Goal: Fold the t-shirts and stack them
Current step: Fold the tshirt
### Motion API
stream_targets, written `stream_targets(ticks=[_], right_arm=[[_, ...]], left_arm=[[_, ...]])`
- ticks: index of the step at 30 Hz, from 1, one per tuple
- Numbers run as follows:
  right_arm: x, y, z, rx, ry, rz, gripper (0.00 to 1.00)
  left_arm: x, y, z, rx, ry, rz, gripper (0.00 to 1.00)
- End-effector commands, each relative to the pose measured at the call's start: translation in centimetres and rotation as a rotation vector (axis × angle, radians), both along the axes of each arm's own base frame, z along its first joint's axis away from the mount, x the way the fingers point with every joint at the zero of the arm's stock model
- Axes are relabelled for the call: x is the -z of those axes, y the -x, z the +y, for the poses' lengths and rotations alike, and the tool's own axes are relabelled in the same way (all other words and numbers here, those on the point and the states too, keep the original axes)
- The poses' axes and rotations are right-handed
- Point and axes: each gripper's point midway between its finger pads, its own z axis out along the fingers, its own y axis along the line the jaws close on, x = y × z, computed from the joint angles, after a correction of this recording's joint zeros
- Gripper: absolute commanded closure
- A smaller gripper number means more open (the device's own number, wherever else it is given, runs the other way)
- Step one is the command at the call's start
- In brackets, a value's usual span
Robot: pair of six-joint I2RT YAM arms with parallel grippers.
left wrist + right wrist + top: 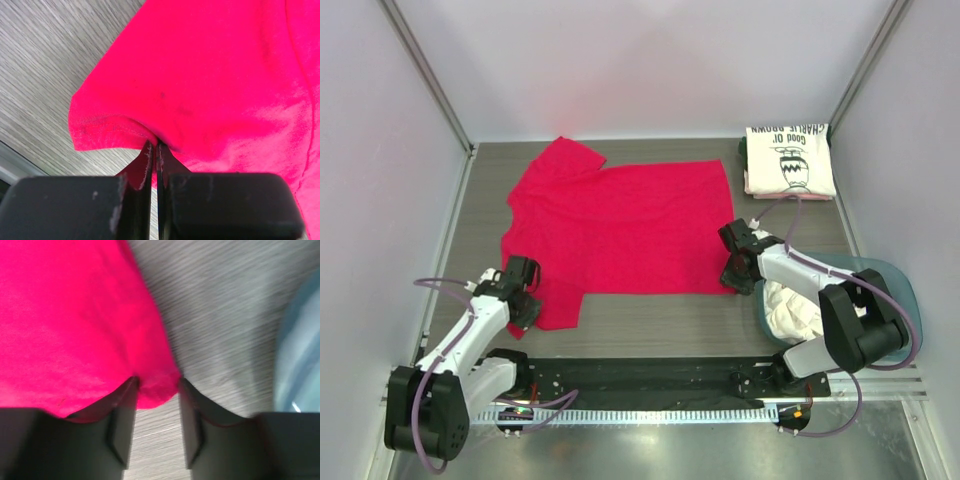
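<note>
The crimson red t-shirt (620, 225) lies spread flat on the grey table. My left gripper (525, 300) is shut on the shirt's near-left sleeve edge (115, 132), its jaws pinched together on the hem. My right gripper (732, 280) is open at the shirt's near-right corner (157, 390), which sits between the two fingers. The folded cream Charlie Brown t-shirt (788, 160) lies on a folded stack at the far right. White shirts (792, 310) are bunched in the blue-grey tub.
The blue-grey plastic tub (905, 290) stands at the near right beside my right arm; its edge shows in the right wrist view (300, 365). Metal frame posts rise at both far corners. A black rail runs along the near edge.
</note>
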Motion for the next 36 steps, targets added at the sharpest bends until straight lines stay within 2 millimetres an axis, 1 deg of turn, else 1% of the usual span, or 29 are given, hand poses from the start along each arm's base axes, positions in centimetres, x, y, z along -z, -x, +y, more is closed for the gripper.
stream_targets(ticks=[1,3,5,6,7,8,10,11,13,14,17,18,20,21,23,24,26,27,28,29,30,31,32,33,34,35,36], right_arm=[[3.2,3.0,-1.9,0.042,0.086,0.116,0.6],[3.0,2.9,-1.8,0.044,0.084,0.105,0.68],[2.5,3.0,-1.9,0.04,0.089,0.103,0.7],[2.0,2.6,-1.9,0.043,0.093,0.089,0.71],[1.5,2.8,-2.0,0.039,0.098,0.087,0.71],[1.1,2.6,-1.9,0.036,0.098,0.076,0.76],[0.0,2.4,-1.7,0.036,0.085,0.055,0.81],[-0.2,2.3,-1.6,0.031,0.078,0.05,0.85],[-0.8,2.3,-1.2,0.025,0.058,0.044,0.86],[-0.9,2.3,-1.1,0.024,0.053,0.043,0.88],[-1.2,2.4,-0.5,0.011,0.029,0.046,0.99],[-1.4,2.3,-0.4,0.008,0.023,0.044,0.99],[-1.7,2.2,-0.1,-0.002,0.011,0.043,0.99],[-2.2,1.8,0.1,-0.006,0.008,0.034,0.99],[-2.7,1.5,0.2,-0.016,0.007,0.033,0.99],[-3.4,1.0,0.5,-0.02,0.004,0.022,0.99],[-4.2,0.3,0.7,-0.031,0.007,0.014,0.99],[-5.1,-0.5,0.9,-0.032,0.01,0.002,0.99],[-5.6,-0.9,0.9,-0.035,0.014,-0.009,0.99],[-6.7,-2.0,1.3,-0.046,0.013,-0.036,0.99],[-7.1,-2.5,1.2,-0.047,0.022,-0.045,0.99],[-7.1,-2.7,1.1,-0.048,0.034,-0.033,0.99],[-8.0,-3.7,1.2,-0.046,0.03,-0.056,0.99],[-8.3,-4.1,1.2,-0.057,0.036,-0.055,0.99],[-8.1,-4.5,1.2,-0.059,0.043,-0.045,0.99],[-8.8,-5.5,1.2,-0.055,0.038,-0.061,0.99],[-8.9,-5.9,1.1,-0.063,0.043,-0.059,0.99]], left_arm=[[0.8,-0.2,0.0,-0.015,0.003,-0.019,1.0],[0.7,-0.2,0.0,-0.015,0.001,-0.021,1.0],[0.2,-0.1,0.1,-0.013,-0.003,-0.019,1.0],[-0.2,-0.2,0.2,-0.012,-0.006,-0.032,1.0],[-0.8,-0.1,0.3,-0.014,-0.01,-0.033,1.0],[-1.3,-0.2,0.3,-0.013,-0.013,-0.042,1.0],[-3.1,-0.7,0.3,-0.013,-0.009,-0.085,1.0],[-3.7,-0.8,0.3,-0.012,-0.005,-0.101,1.0],[-4.8,-1.0,0.0,-0.019,0.016,-0.137,1.0],[-5.8,-1.5,-0.1,-0.022,0.025,-0.164,1.0],[-7.3,-1.6,-0.2,-0.018,0.03,-0.178,1.0],[-8.5,-2.2,-0.3,-0.013,0.031,-0.206,1.0],[-9.2,-2.7,-0.3,0.013,0.02,-0.198,1.0],[-10.1,-3.2,-0.3,0.021,0.018,-0.212,1.0],[-10.4,-3.8,-0.5,0.05,0.008,-0.188,1.0],[-11.3,-4.5,-0.5,0.056,0.007,-0.207,1.0],[-11.5,-5.3,-0.5,0.086,-0.012,-0.187,1.0],[-12.1,-5.9,-0.5,0.096,-0.018,-0.196,1.0],[-13.2,-6.9,-0.6,0.106,-0.024,-0.224,1.0],[-13.5,-7.6,-0.6,0.13,-0.04,-0.217,1.0],[-13.9,-8.3,-0.4,0.138,-0.057,-0.218,1.0],[-15.5,-9.5,-0.5,0.147,-0.064,-0.253,1.0],[-16.0,-10.2,-0.5,0.16,-0.071,-0.255,1.0],[-15.5,-11.0,-0.4,0.19,-0.09,-0.215,1.0],[-16.0,-11.6,-0.4,0.201,-0.096,-0.211,1.0],[-17.2,-13.0,-0.5,0.215,-0.104,-0.231,1.0],[-16.7,-13.8,-0.5,0.239,-0.115,-0.187,1.0]])
